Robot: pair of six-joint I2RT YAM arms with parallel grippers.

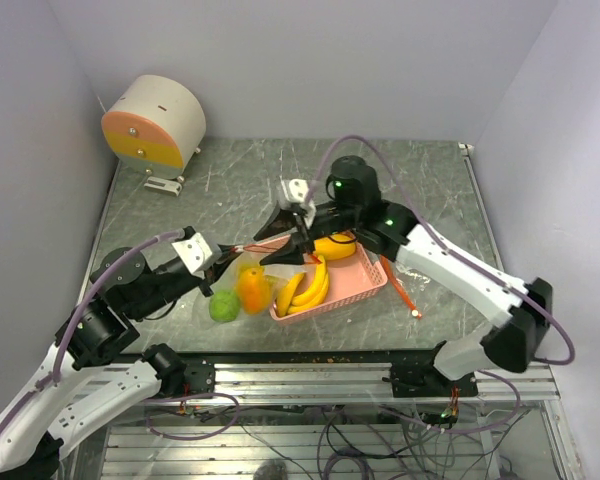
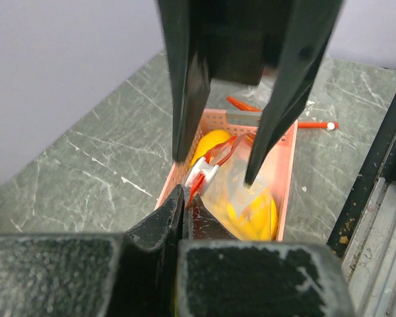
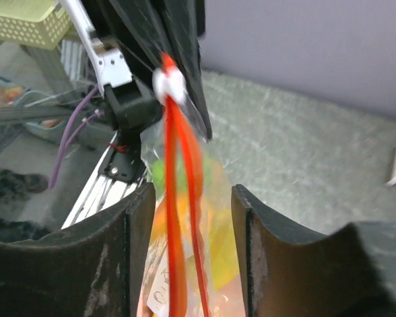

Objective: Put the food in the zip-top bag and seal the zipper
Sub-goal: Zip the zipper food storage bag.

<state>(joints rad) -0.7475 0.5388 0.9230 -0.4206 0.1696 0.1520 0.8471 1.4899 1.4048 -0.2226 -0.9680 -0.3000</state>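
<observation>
The clear zip-top bag hangs between both grippers, just left of the pink basket. An orange fruit and the bumpy green ball lie in it. My left gripper is shut on the bag's mouth edge beside the white slider. My right gripper is open, and its fingers straddle the two red-orange zipper strips without touching them. The strips stand apart. Yellow bananas and the mango piece lie in the basket.
A loose red-orange stick lies on the table right of the basket. A round white-and-orange drum stands at the back left with a small white piece in front. The table's metal front edge is close in front of the bag.
</observation>
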